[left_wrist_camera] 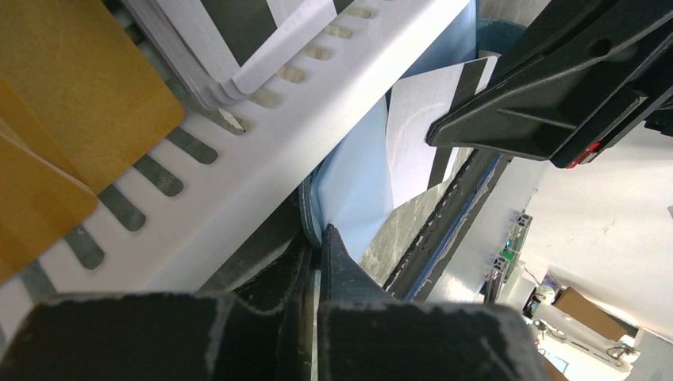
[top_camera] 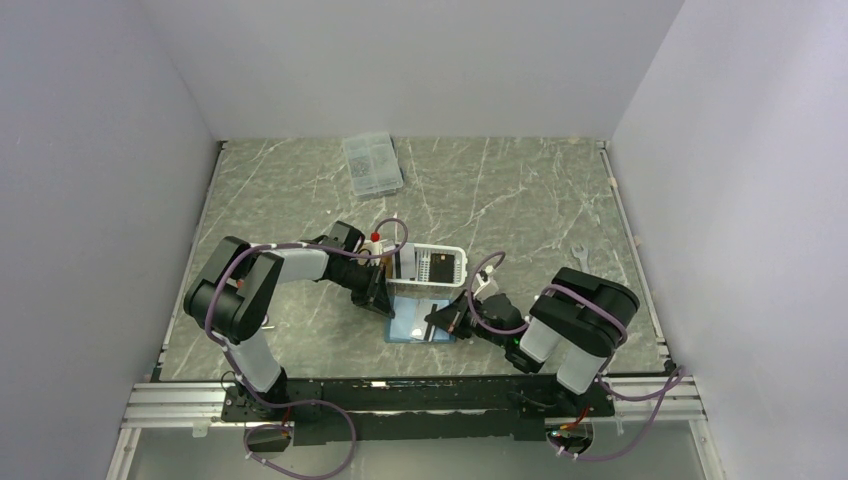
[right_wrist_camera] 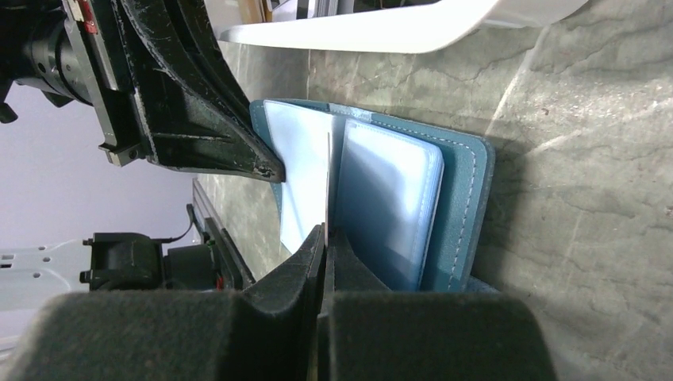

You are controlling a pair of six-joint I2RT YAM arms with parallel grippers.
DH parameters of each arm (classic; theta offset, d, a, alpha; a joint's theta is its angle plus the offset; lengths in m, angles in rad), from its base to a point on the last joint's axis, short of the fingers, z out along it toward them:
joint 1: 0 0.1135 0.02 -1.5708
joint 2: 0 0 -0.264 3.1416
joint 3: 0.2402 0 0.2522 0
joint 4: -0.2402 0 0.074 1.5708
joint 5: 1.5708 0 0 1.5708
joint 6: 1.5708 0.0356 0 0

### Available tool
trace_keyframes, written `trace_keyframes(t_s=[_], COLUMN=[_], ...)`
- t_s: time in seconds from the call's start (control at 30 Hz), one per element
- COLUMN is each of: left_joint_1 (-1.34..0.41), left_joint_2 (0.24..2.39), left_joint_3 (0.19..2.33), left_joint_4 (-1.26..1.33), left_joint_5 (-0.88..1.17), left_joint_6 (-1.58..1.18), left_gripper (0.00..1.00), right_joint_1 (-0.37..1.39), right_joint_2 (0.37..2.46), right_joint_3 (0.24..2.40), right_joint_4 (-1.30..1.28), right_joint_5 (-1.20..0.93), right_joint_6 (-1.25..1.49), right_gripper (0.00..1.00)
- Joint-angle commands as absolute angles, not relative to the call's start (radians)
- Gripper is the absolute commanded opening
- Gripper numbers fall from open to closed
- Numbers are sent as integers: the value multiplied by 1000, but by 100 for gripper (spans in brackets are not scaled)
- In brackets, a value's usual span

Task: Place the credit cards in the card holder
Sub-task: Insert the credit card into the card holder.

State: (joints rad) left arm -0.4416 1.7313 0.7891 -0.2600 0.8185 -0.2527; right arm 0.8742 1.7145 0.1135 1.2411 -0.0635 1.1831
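Observation:
The card holder (top_camera: 412,331) lies open on the table in front of the white basket, teal outside (right_wrist_camera: 468,208) and light blue inside. My left gripper (left_wrist_camera: 319,236) is shut on its left edge, where a pale blue flap (left_wrist_camera: 353,178) rises. My right gripper (right_wrist_camera: 327,232) is shut on a thin credit card (right_wrist_camera: 328,178), seen edge-on and standing over the holder's inner pockets (right_wrist_camera: 389,208). In the left wrist view that card (left_wrist_camera: 417,131) is white with a dark stripe. Gold cards (left_wrist_camera: 67,103) and striped grey cards (left_wrist_camera: 226,40) lie in the basket.
The white slatted basket (top_camera: 452,262) stands just behind the holder, its wall (left_wrist_camera: 262,163) close to my left fingers. A red-topped part of my left gripper's wrist is over the basket's left side. A clear compartment box (top_camera: 372,163) is at the back. A small wrench (top_camera: 580,256) lies to the right.

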Motion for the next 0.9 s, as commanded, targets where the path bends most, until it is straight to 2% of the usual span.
trace_keyframes(t_s=[0.0,0.87], left_joint_1=[-438,-439], left_joint_2=[1713,1715], left_joint_3=[792,799], left_joint_4=[-273,-276], left_joint_5=[800,818], left_joint_6=[-234,-235], left_gripper=[6,13], right_joint_1=[882,863], right_joint_2=[1733,1830], right_joint_3=[108,199], right_joint_4=[1254,1203], right_joint_5=[-86,-200], right_joint_6=[1178,1180], right_gripper=[0,0])
